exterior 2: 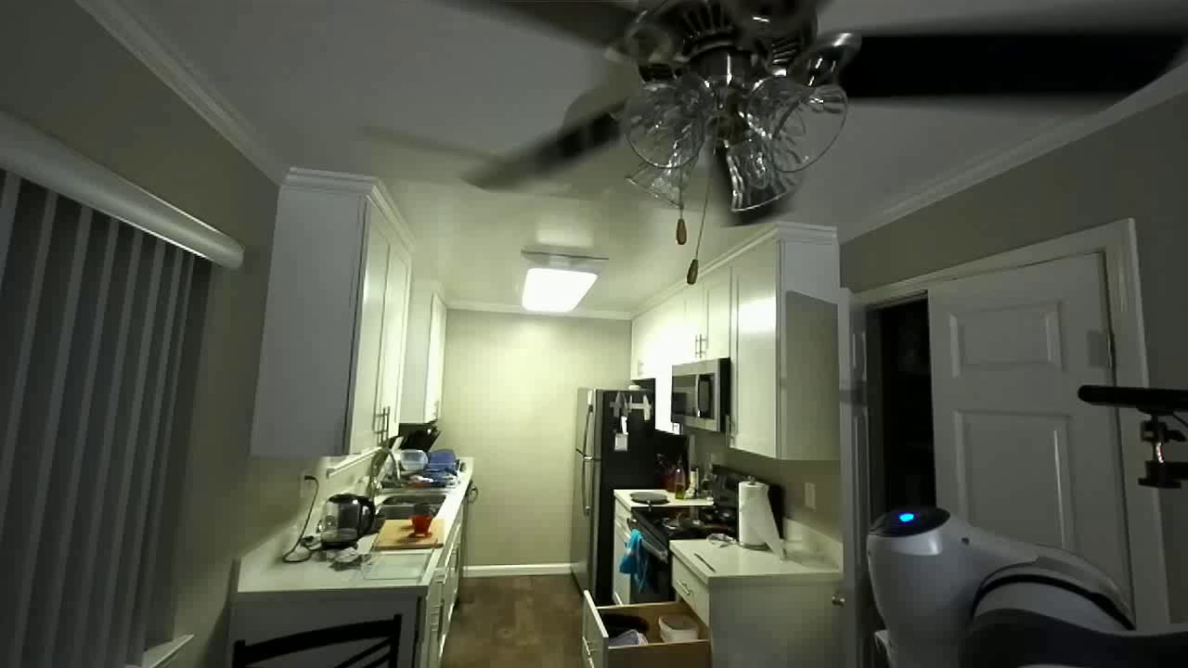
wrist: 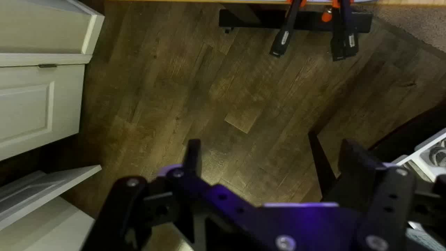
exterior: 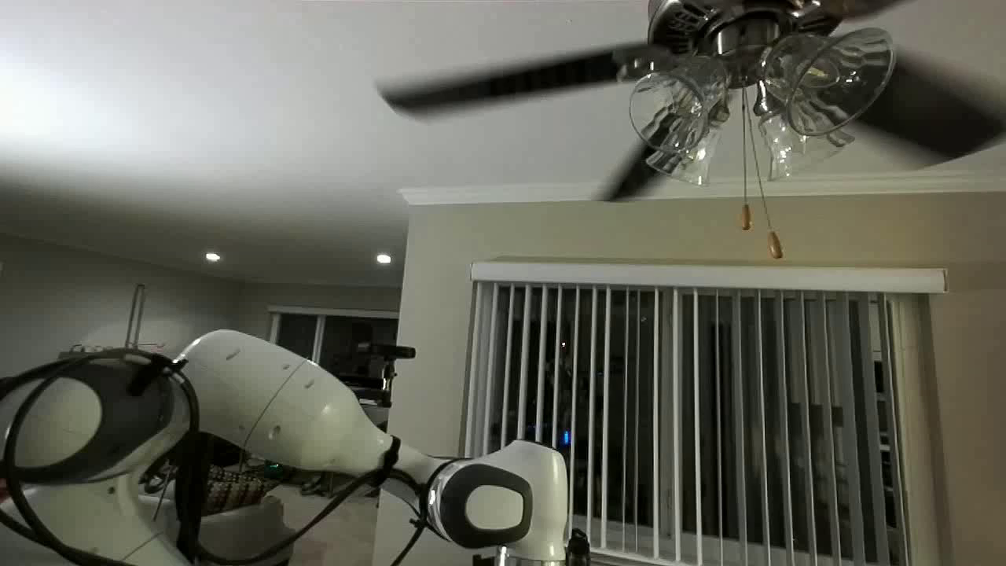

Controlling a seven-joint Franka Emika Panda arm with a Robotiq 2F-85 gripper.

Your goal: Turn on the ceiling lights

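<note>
The ceiling lights show in both exterior views as clear bell-shaped glass shades [exterior: 841,82] [exterior 2: 794,125] under a dark-bladed ceiling fan. No bright glow shows in the shades. The fan blades [exterior: 511,81] are blurred. Two thin pull chains hang below the shades, ending in wooden knobs: a higher knob [exterior: 745,218] [exterior 2: 680,230] and a lower knob [exterior: 775,244] [exterior 2: 692,271]. In the wrist view my gripper [wrist: 270,148] is open and empty, fingers wide apart, facing the wood floor. It is far below the chains; the exterior views cut it off.
Vertical blinds [exterior: 692,409] cover a window behind the arm [exterior: 275,393]. White upper cabinets [exterior 2: 316,315] and a lit kitchen light [exterior 2: 557,289] stand beyond the fan. A door [exterior 2: 1030,399] is beside the arm. Black clamps [wrist: 284,38] hang from a table edge in the wrist view.
</note>
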